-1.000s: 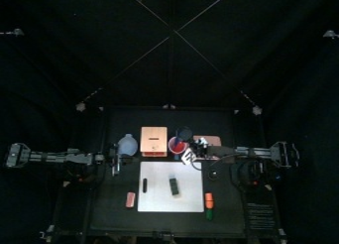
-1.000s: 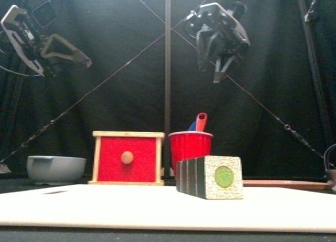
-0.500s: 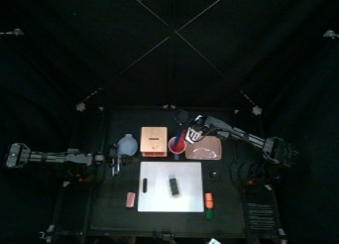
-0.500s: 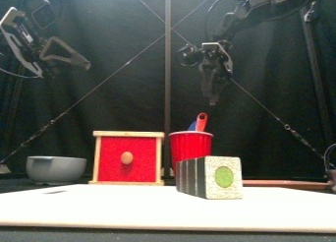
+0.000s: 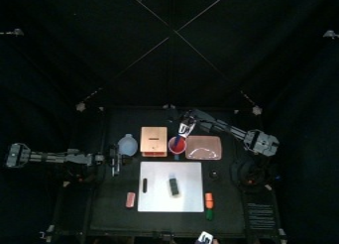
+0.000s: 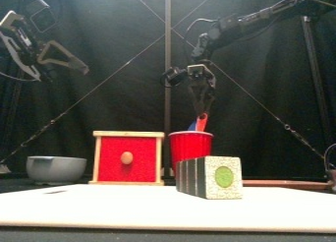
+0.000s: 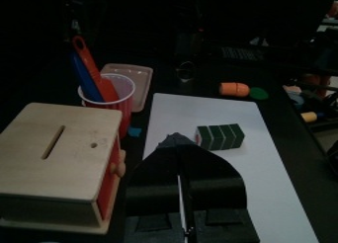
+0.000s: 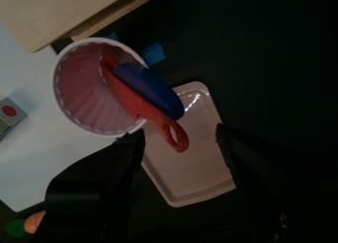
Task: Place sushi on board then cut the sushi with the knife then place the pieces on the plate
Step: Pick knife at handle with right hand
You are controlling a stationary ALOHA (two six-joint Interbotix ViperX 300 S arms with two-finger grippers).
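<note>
My right gripper (image 8: 175, 138), jaws wide, hovers over the utensils (image 8: 145, 89) in the red cup (image 6: 191, 148) at frame centre. My left gripper (image 7: 179, 140) is closed, far left. The sushi roll (image 5: 173, 185) sits on the white board (image 5: 157, 179), lower centre; black tabletop (image 5: 113, 218), black curtains (image 5: 169, 50) around.

We are looking into a booth of black curtains. The back curtain (image 5: 169, 50) is filling the upper half of the top view, and in the front view it is hanging as one dark wall behind everything (we are making out no clear fold in it). Toward both sides the black is running out to the edges, and we cannot tell where the side curtains are beginning. The small black table (image 5: 159, 220) is lying below, its front edge sitting at the bottom of the top view. Its surface is catching slightly more light than the curtain.
</note>
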